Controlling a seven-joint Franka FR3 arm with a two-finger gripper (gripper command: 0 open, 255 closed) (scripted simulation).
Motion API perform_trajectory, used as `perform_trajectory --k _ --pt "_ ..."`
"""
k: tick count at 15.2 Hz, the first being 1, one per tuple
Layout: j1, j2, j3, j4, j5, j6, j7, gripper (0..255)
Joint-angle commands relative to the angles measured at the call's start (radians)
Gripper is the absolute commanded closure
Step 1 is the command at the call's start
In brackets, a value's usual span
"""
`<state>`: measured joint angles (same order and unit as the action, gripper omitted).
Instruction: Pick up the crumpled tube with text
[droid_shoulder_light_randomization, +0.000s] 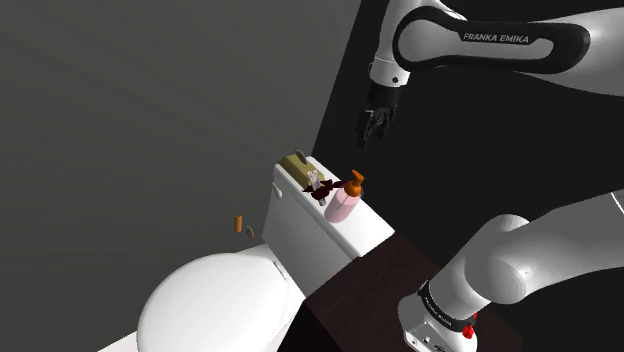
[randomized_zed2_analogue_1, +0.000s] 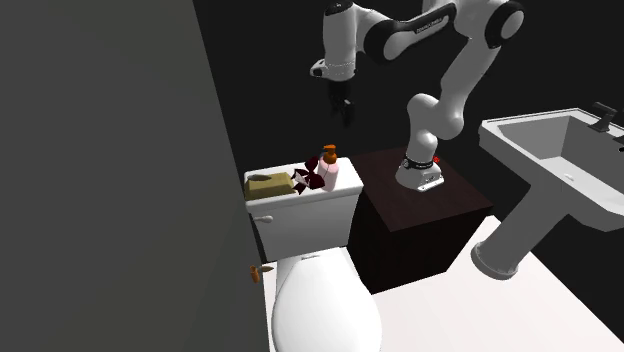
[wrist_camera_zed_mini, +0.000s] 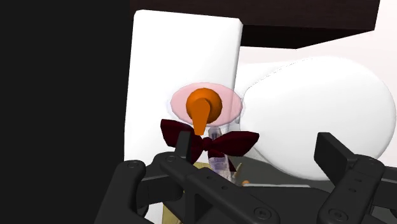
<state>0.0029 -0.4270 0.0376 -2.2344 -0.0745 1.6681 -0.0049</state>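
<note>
- Gripper hangs in the air above the toilet tank lid, pointing down. In the wrist view its fingers stand well apart, so it's open and holding nothing.
- Target: crumpled tube, small and pale, with some marks on it that I can't read as text. It lies on the tank lid between the tan box and the pink pump bottle.
- A dark red crumpled piece sits right at the tube. Can't tell if it is part of the tube or a separate item lying on it.
- The orange pump head sticks up just beside the tube and is the tallest thing on the lid.
- Step in hand, as I judge it: the approach. The gripper is well above the lid and nothing is touched yet.
- To do it well: centre the gripper over the pale tube rather than the bottle, which now lies ahead of the fingers in the wrist view.
- Keep the wrist about as it is, so the fingers close across the tube's narrow side, one finger toward the lid's front edge and the other toward its back edge.
- Descend straight and slowly, keeping the fingers wide until they flank the tube.
- Risks: clipping the pump and tipping the bottle off the lid, or pinching only the dark red piece. The tube looks light and soft, so a low grip near the lid seems safer.
</note>
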Motion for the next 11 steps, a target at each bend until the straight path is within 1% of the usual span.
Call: perform_trajectory --k 1,6,11 --pt "-0.004 0.075 0.011 0.019 -0.007 0.037 0.036 0" --pt "-0.014 0.276 0.028 0.104 -0.032 0.103 0.118 0" --pt "-0.018 0.483 0.031 0.222 -0.063 0.142 0.195 0"
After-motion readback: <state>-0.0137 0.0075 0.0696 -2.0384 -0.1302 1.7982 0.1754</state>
